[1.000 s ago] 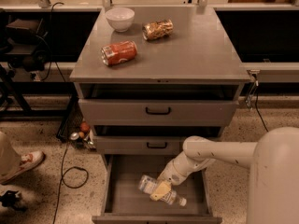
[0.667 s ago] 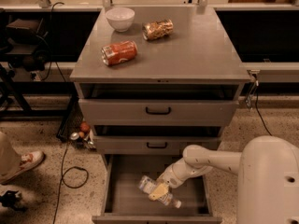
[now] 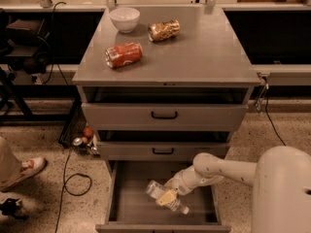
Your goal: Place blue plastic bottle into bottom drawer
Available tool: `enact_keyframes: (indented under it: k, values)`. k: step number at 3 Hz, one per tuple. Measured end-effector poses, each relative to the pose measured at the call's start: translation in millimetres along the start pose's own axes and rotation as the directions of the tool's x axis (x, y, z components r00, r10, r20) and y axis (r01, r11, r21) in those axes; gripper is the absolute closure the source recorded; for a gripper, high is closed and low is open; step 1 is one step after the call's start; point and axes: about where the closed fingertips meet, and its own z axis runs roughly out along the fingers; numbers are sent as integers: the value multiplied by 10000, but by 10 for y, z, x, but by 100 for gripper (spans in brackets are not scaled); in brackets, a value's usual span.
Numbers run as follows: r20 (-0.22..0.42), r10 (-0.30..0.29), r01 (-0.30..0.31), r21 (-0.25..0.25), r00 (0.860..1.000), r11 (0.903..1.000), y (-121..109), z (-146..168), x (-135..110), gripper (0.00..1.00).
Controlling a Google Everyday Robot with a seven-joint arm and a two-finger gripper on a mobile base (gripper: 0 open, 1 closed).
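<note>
The blue plastic bottle [image 3: 154, 190], clear with a white cap and a pale label, lies tilted inside the open bottom drawer [image 3: 131, 204], its cap end toward the front right. My gripper [image 3: 167, 197] reaches down into the drawer from the right and is closed around the bottle's middle. The bottle is low over the drawer's grey floor; I cannot tell whether it rests on it.
The two upper drawers [image 3: 164, 115] with black handles are slightly open. On the cabinet top sit a white bowl [image 3: 124, 19], an orange-red can [image 3: 123, 55] and a gold-brown crinkled can [image 3: 164, 30]. A person's shoe [image 3: 23, 169] and cables lie on the floor at left.
The gripper with the bottle has sunk slightly lower and farther from the drawer's front. The arm's large white body has moved slightly lower in view at the lower right.
</note>
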Motion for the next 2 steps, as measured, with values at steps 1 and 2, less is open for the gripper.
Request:
enact_keyframes:
  k: [1, 2]
  values:
    - [647, -397, 335, 940, 9971, 9950, -382, 105, -6, 100]
    - [992, -529, 393, 1337, 9937, 9902, -660, 205, 7, 100]
